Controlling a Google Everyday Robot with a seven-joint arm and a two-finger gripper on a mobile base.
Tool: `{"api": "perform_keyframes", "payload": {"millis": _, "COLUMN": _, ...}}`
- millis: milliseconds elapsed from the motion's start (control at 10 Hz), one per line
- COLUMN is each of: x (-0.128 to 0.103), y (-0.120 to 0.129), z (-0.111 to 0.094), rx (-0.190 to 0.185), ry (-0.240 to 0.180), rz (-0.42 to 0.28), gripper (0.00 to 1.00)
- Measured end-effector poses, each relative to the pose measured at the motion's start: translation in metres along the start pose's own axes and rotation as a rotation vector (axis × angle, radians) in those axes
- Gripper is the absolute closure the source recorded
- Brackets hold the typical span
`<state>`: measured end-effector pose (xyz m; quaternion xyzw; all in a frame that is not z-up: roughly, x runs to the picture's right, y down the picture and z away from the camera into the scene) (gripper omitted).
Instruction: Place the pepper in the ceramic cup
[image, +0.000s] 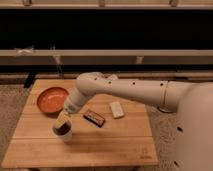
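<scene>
The pepper (62, 129) shows as a small dark red-brown shape at the mouth of the ceramic cup (64, 134), sitting within the rim. The cup is white, upright, and stands toward the near left part of the wooden surface (110, 145).

Directly above the cup, the tool (62, 121) points down at the pepper, its pale tip right at the rim. Whether it has hold of the pepper, or how far apart its fingers stand, cannot be told from this view.

The white arm (125, 90) reaches from the robot's body at the right edge of the scene, crosses over the surface and bends down to the cup.

Farther back and to the left of the cup lies the wide orange bowl (52, 100), close to the cup but apart from it. To the right of the cup, near the middle of the surface, a flat dark bar (94, 118) with coloured marks lies at a slant. Just right of that and a little farther back is a small white rectangular block (117, 109). Beyond the surface runs a dark wall with pale horizontal rails (100, 52).
</scene>
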<state>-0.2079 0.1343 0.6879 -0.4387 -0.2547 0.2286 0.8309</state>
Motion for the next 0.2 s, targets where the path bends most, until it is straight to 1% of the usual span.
{"api": "perform_keyframes", "payload": {"millis": 200, "x": 0.0, "y": -0.0001, "z": 0.0001, "rx": 0.0, "ry": 0.0, "rz": 0.0, "gripper": 0.34}}
